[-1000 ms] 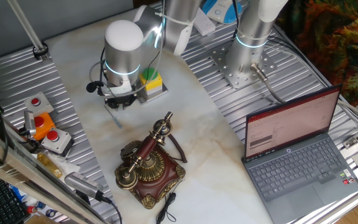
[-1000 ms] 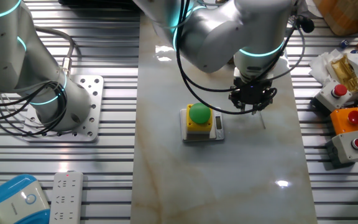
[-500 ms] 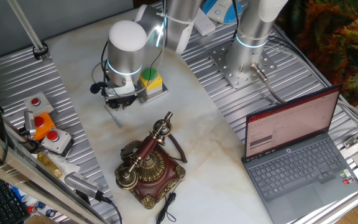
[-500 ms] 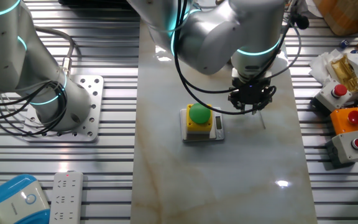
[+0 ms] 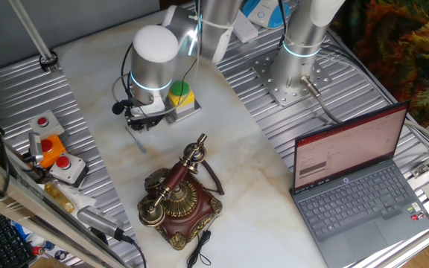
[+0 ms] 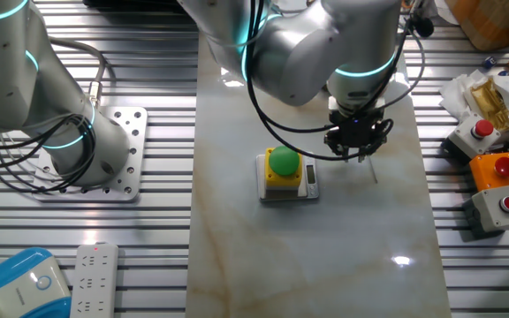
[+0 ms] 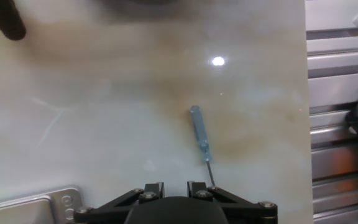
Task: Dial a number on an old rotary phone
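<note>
The old rotary phone (image 5: 179,199), dark red-brown wood with brass trim and its handset on the cradle, stands near the front of the marble table; it is outside the other fixed view and the hand view. My gripper (image 5: 141,123) hangs over the table well behind the phone, just left of the yellow box with a green button (image 5: 180,97). It also shows in the other fixed view (image 6: 357,150) and the hand view (image 7: 176,186). The jaws stand close together with nothing between them. A small blue-handled tool (image 7: 199,134) lies on the marble right below the gripper.
Grey boxes with red buttons (image 5: 54,152) sit on the ribbed metal at the left. An open laptop (image 5: 356,179) stands at the right. A second robot arm's base (image 5: 298,67) is bolted at the back right. A power strip (image 6: 95,276) lies by the other arm.
The arm's wrist has shifted a little toward the yellow box. The blue-handled tool and the phone have stayed where they were.
</note>
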Tool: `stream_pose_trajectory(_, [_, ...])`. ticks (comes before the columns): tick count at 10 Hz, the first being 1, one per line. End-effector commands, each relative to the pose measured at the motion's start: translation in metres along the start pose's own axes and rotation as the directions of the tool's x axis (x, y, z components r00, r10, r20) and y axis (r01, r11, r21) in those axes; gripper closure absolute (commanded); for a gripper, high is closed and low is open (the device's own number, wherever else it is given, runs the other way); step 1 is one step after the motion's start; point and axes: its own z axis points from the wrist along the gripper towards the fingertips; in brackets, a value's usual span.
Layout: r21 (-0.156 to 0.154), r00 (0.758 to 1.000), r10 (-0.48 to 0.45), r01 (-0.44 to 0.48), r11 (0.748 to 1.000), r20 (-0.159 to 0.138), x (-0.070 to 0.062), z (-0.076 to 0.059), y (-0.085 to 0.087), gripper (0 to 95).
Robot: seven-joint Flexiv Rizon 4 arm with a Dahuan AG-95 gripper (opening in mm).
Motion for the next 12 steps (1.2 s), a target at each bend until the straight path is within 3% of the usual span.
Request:
stream_pose_trajectory(1, [0.011,1.0,-0.001,0.001,1.0,-0.016,0.0004,0.0006,-0.0007,76.0])
stream_pose_trajectory(2, [0.013,1.0,-0.009,0.009,1.0,-0.016,0.0004,0.0006,-0.0007,76.0])
stream_pose_trajectory(3, [0.014,1.0,-0.009,0.009,1.0,-0.014,0.0004,0.0006,-0.0007,95.0])
stream_pose_trajectory(5, [0.01,1.0,-0.004,0.004,1.0,-0.004,0.0004,0.0006,-0.0007,95.0])
stream_pose_trajectory(10, [-0.087,0.995,0.092,-0.089,0.992,0.041,0.0004,0.0006,-0.0007,95.0])
stream_pose_trajectory(12, [-0.086,0.994,0.103,-0.099,0.991,0.036,0.0004,0.0006,-0.0007,95.0])
